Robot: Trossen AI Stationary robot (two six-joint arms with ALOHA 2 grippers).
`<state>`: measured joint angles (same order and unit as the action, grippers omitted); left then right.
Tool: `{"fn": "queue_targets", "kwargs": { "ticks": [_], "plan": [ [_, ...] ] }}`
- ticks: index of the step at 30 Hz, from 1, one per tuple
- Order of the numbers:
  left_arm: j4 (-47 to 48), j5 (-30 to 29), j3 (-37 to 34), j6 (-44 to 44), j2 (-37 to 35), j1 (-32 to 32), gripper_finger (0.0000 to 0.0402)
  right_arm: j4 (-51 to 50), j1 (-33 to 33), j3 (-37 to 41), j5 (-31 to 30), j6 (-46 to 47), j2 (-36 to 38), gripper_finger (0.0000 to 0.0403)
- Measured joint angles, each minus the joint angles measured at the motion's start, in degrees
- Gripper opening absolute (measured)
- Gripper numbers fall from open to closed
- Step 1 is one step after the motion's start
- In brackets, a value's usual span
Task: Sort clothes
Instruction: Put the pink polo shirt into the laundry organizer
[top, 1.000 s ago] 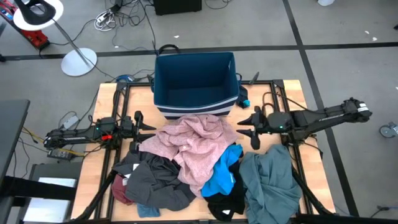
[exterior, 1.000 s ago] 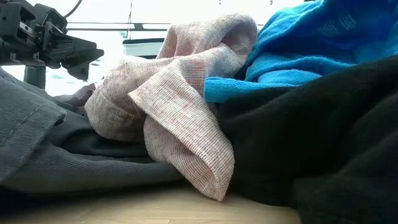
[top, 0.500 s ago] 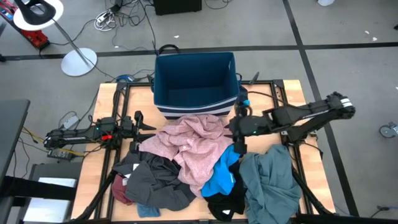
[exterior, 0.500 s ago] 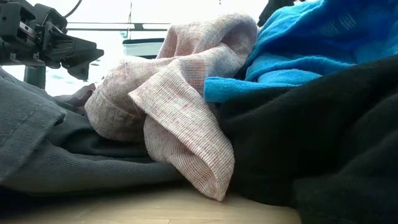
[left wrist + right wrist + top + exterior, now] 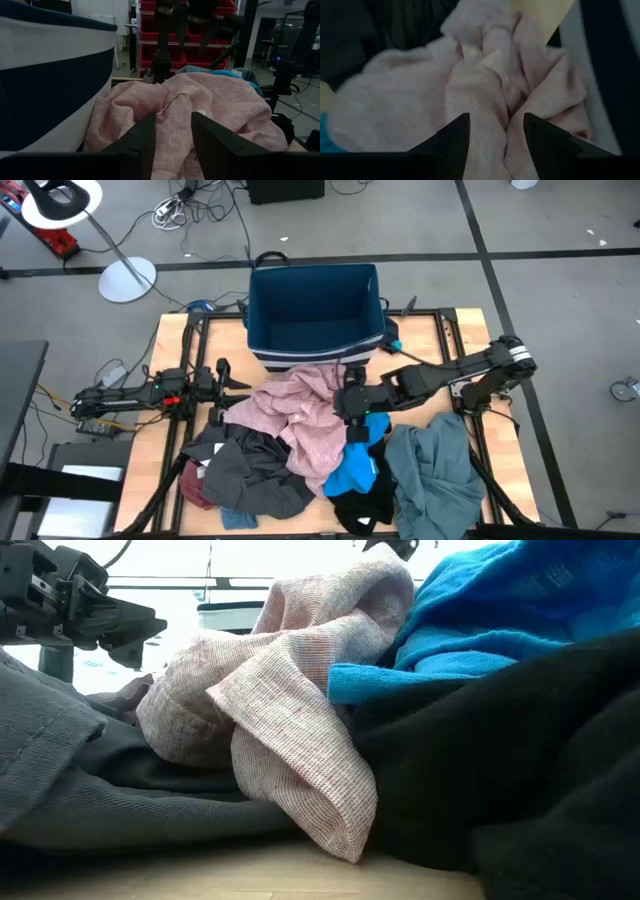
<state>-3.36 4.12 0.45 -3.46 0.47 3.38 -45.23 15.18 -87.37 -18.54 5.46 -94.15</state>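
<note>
The clothes lie in one loose heap across the near half of the counter point(image 5: 165, 345), in front of the bin point(image 5: 313, 308); the pink garment point(image 5: 305, 415) tops the heap and runs up against the bin's striped front, so it is the natural first pick; below and around it sit the dark grey piece point(image 5: 240, 465), the blue piece point(image 5: 355, 465), the teal-grey piece point(image 5: 435, 465), a black piece point(image 5: 365, 510) and a maroon scrap point(image 5: 197, 483) at the near left.

The right gripper point(image 5: 352, 405) is stretched out over the pink garment's right edge, fingers spread with cloth showing between them and nothing pinched; judging by the pose, it is lining up to take a fold of pink. The left gripper point(image 5: 240, 387) waits at the heap's left edge, level with the pink cloth, fingers parted and empty.

Room: the bin is open-topped and looks empty, just behind the grasp point, so a short lift and carry should reach it; the bin's front wall is the edge to clear. The blue piece lies right beside the right gripper and may snag and come along; the garments overlap, so a low pull could drag the pile toward the counter's near edge.
</note>
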Motion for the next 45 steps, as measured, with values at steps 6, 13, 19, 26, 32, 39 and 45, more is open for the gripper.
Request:
{"fn": "queue_targets", "kwargs": {
  "ticks": [6,13,19,26,32,39,45],
  "plan": [
    [0.0,0.02,-0.02,0.0,0.0,0.0,0.0129,0.48,-0.35,0.0,2.93,0.05,-4.84,0.0242],
    [0.0,0.02,-0.01,0.0,0.0,0.0,0.0129,2.38,-0.36,0.0,3.78,-0.19,-8.8,0.0291],
    [0.0,0.0,0.0,0.0,0.0,0.0,0.0129,6.5,-1.82,0.0,3.79,-2.57,-12.55,0.0303],
    [-0.01,0.0,-0.02,0.0,0.0,0.0,0.0129,8.92,-4.56,-0.08,3.8,-1.31,-14.14,0.0236],
    [-0.12,0.0,-0.01,0.0,0.0,0.0,0.0129,8.14,-6.43,-0.02,6.09,0.5,-14.36,0.0084],
    [-0.13,0.0,-0.01,0.0,0.0,0.0,0.0129,8.1,-6.55,-0.02,6.31,0.27,-13.52,0.0013],
    [-0.15,0.0,0.0,0.0,0.0,0.0,0.0129,8.37,-6.55,0.0,5.69,1.25,-10.55,0.0009]
  ]
}}
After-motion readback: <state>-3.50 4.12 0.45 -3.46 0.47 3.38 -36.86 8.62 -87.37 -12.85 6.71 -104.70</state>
